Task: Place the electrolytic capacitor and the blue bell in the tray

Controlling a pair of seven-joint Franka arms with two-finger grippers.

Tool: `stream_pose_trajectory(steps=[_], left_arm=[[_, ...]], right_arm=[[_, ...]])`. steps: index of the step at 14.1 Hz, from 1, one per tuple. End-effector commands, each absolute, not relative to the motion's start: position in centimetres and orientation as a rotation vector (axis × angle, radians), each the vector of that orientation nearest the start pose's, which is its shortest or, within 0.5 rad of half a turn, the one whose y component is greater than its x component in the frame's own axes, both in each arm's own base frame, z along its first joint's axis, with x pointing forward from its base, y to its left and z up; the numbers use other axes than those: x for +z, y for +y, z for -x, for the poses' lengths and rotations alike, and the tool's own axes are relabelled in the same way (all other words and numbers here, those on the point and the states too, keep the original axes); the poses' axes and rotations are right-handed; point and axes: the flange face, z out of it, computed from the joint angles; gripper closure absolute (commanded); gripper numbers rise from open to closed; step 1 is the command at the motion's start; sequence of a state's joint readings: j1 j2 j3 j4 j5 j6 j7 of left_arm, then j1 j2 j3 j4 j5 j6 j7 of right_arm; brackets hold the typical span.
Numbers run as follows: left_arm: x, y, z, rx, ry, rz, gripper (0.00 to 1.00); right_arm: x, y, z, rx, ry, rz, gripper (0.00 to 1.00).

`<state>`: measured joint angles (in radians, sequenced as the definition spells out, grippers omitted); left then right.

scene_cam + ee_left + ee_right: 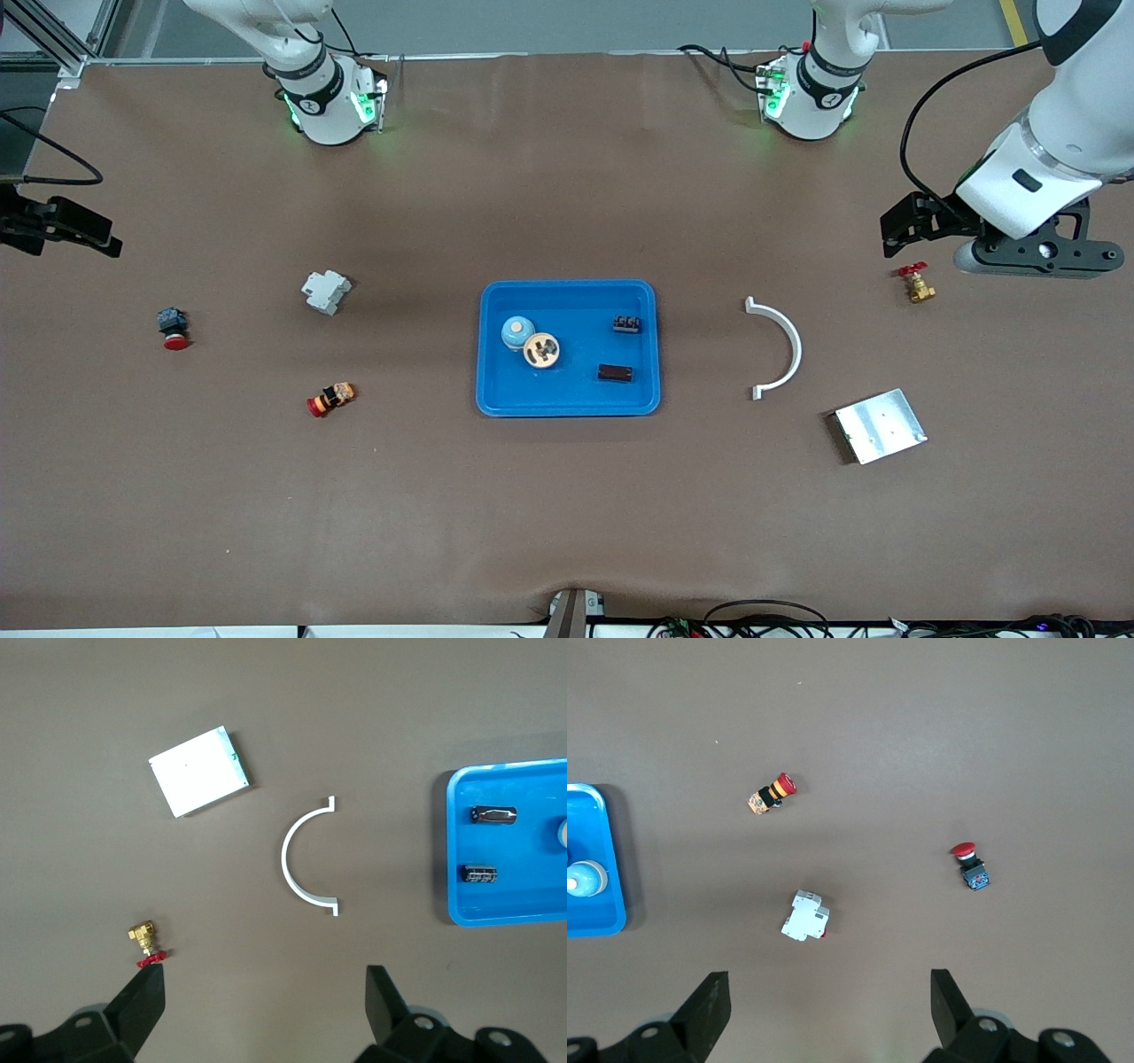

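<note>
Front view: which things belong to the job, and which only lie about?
Job: tray, blue bell, dark cylinder (probably the capacitor), both in the tray.
Lying about: tan disc, black ribbed part, white arc, metal plate, brass valve, white breaker, red button, red-yellow button.

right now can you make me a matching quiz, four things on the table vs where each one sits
Things:
1. blue bell
2. brass valve
3. white breaker
4. metal plate

Places:
A. under the left gripper, at the left arm's end
B. in the tray
C. nearer the front camera than the white arc
D. toward the right arm's end, farther from the camera than the striped button

Pairs: 1-B, 2-A, 3-D, 4-C
</note>
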<state>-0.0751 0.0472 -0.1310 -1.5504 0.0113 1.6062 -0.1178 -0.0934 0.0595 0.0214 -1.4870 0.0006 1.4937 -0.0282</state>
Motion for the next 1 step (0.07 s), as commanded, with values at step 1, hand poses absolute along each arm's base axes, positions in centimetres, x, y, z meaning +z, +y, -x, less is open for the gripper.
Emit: stream_pose_trajectory(steps=[1], left_arm=[[61.61, -11.57, -56.01, -0.017, 0.146, 3.114, 0.0]], right_arm=[[62.86, -4.01, -56.14, 0.067, 0.057, 3.131, 0.0]])
